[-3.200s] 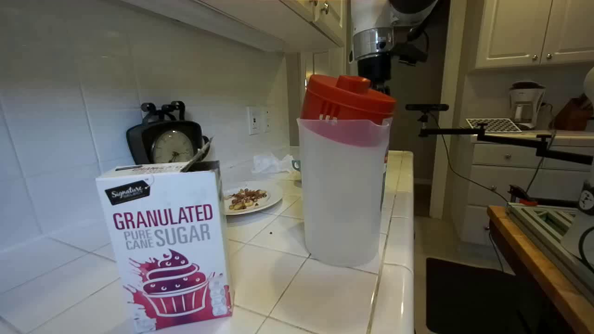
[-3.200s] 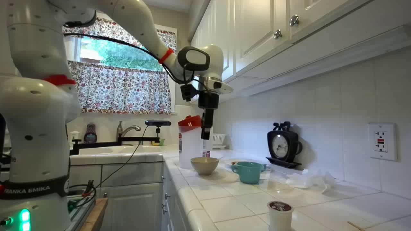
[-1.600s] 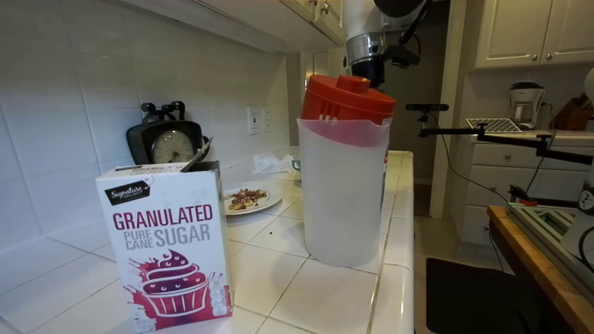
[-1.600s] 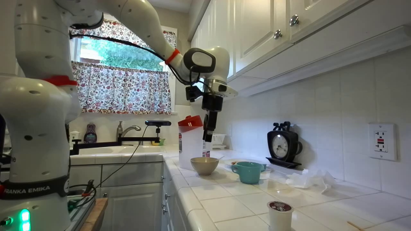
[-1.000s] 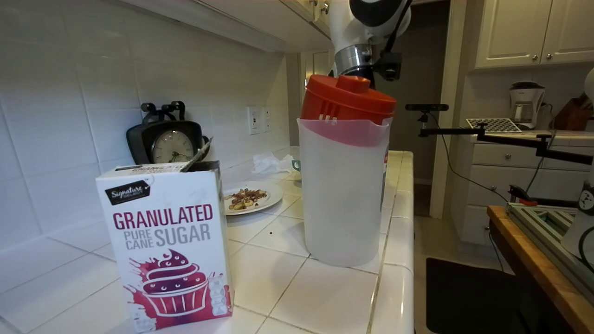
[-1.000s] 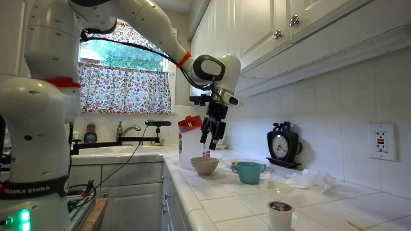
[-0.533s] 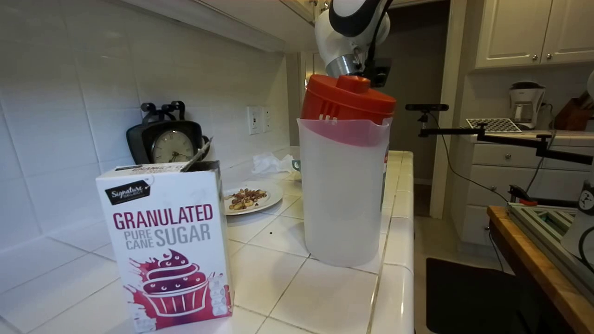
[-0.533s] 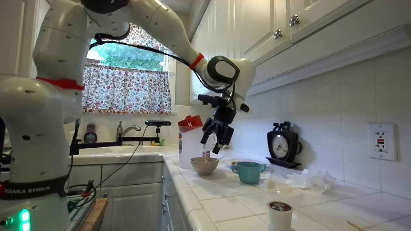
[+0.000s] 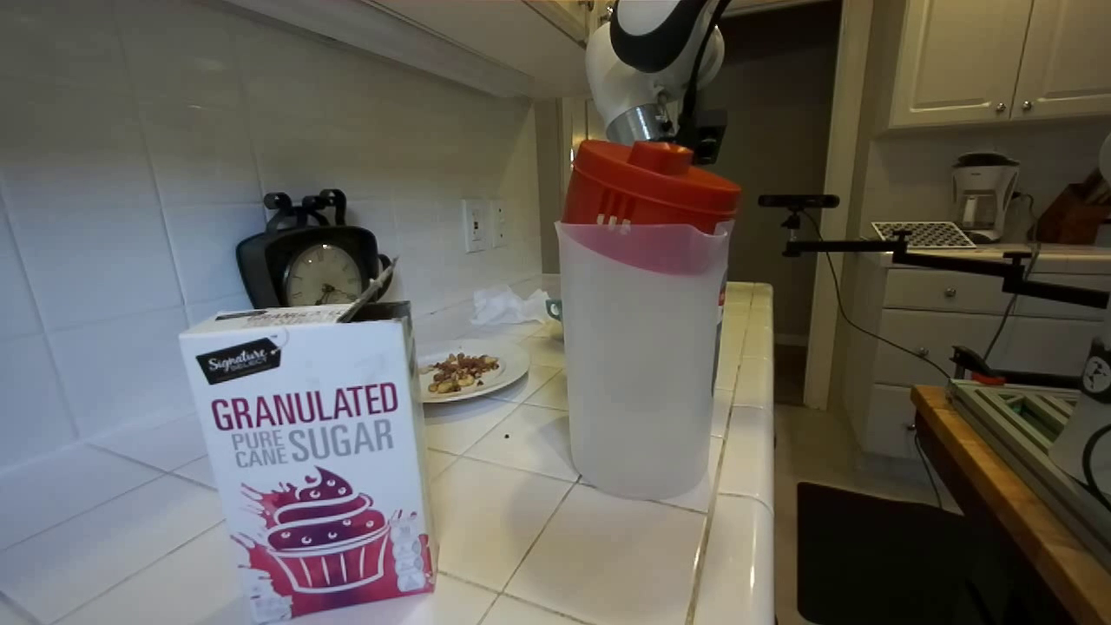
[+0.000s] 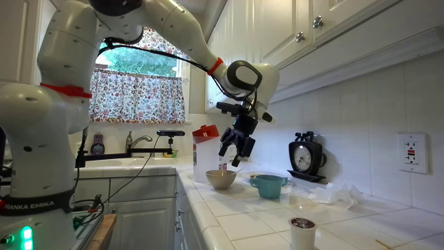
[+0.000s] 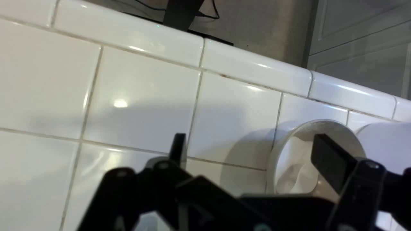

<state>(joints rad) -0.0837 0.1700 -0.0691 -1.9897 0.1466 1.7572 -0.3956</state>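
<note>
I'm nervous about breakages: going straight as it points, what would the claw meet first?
Probably the beige bowl: the claw slants down toward it; one finger overlaps it in the wrist view. Depth is unclear.

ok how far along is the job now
Looks in progress: the black two-fingered gripper is open over the white tiled counter, near the round beige bowl. In hand: it hovers tilted, gripping nothing. Left: probably any grasp; neither the bowl nor the teal two-handled cup is gripped yet.

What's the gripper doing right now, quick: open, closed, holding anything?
Gripper: open, jaws well apart, holding nothing.
</note>
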